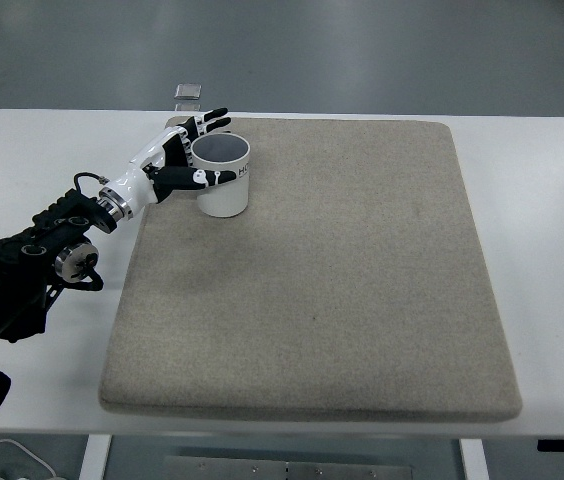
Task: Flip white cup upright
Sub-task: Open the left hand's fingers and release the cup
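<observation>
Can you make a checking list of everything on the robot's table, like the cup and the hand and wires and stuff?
Surface: white table with a grey mat on top.
Job's things: white cup upright on the mat's far left corner, opening up.
Clutter: small grey thing on the floor past the table.
Hands: left hand at the cup, thumb across its front, fingers spread behind it; right hand not in view.
Cables: black cable looping at the left wrist; white cable at bottom left.
Surroundings: grey floor.
</observation>
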### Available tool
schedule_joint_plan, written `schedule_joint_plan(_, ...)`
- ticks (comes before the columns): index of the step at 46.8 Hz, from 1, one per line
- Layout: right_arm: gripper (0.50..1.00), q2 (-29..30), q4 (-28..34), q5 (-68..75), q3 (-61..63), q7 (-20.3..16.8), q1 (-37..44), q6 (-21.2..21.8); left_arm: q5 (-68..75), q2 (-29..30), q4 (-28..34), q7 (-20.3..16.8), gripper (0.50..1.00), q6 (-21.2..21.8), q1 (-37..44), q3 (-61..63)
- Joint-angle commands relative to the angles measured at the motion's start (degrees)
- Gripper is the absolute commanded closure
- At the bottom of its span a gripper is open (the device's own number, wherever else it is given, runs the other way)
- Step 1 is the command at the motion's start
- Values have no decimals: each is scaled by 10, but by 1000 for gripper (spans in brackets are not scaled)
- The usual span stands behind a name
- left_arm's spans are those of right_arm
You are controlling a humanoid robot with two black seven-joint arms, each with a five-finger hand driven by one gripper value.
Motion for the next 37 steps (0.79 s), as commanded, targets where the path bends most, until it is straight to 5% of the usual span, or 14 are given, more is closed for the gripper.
schedule_joint_plan(1,570,0,0,0,0,0,-1,0,0,2,-4,0,506,-7,0,-2)
schedule_joint_plan(37,570,0,1,-1,-1,0,-1,0,-1,31,-42,0,506,-26,-5,-34)
